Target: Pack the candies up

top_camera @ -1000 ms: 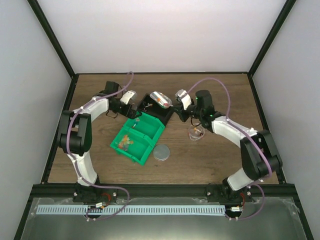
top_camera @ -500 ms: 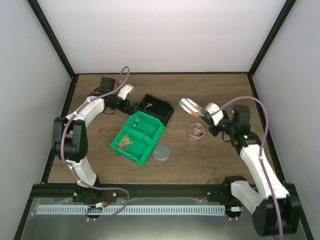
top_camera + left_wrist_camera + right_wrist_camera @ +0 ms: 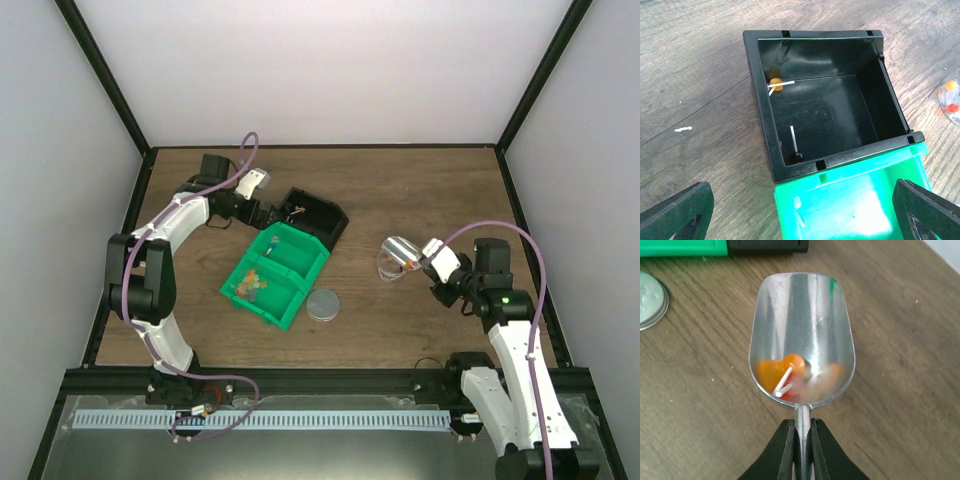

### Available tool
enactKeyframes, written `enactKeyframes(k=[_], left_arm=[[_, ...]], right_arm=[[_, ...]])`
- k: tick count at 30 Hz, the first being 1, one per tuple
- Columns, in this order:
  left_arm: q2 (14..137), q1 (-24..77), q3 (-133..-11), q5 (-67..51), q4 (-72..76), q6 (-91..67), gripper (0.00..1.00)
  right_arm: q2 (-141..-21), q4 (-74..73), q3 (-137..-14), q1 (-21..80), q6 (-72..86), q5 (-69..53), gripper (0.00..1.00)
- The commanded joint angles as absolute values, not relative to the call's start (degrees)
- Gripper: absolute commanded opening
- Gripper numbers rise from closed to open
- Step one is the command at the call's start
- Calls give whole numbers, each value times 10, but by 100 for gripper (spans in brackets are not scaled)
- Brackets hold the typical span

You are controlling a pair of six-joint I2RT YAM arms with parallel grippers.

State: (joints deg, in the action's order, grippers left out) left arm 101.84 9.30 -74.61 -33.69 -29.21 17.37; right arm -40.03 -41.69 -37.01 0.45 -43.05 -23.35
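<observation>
My right gripper [image 3: 801,437] is shut on the handle of a silver scoop [image 3: 802,315]. In its bowl lie orange and red candies [image 3: 790,372] with short white sticks. From above, the scoop [image 3: 400,250] hangs over the clear cup [image 3: 388,268], with the right gripper [image 3: 428,258] just behind it. My left gripper [image 3: 802,189] is open and holds nothing, its fingers [image 3: 677,210] straddling the seam between the black bin [image 3: 765,120] and the green bin [image 3: 855,205]. One orange candy [image 3: 775,84] and a dark one [image 3: 799,156] lie in the black bin. More candies [image 3: 250,285] sit in the green bin [image 3: 290,300].
A round grey lid [image 3: 323,304] lies on the wood beside the green bin, also seen in the right wrist view as the lid [image 3: 650,300]. The cup [image 3: 952,100] holds an orange and a red sweet. Black frame rails border the table.
My right arm has swung the loaded scoop from over the black bin rightward and toward the near edge, ending above the cup. The left arm drew back slightly early on, then stayed still.
</observation>
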Motion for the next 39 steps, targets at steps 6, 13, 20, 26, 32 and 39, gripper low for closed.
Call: enactKeyframes(k=[6, 13, 20, 26, 32, 39], left_arm=[[1024, 95, -762, -349, -287, 179, 100], [1025, 96, -757, -349, -285, 188, 100], [1013, 95, -742, -344, -278, 191, 100], [1007, 94, -724, -338, -273, 191, 100], [1006, 93, -713, -337, -266, 187, 100], [1011, 93, -711, -337, -260, 183, 100]], right_arm=[[-392, -538, -444, -2, -423, -164, 1], [-427, -565, -461, -2, -435, -170, 1], [-476, -570, -464, -2, -437, -153, 1], [-513, -580, -475, -2, -442, -144, 1], [-536, -593, -496, -2, -446, -145, 1], [-560, -606, -522, -1, -459, -141, 1]])
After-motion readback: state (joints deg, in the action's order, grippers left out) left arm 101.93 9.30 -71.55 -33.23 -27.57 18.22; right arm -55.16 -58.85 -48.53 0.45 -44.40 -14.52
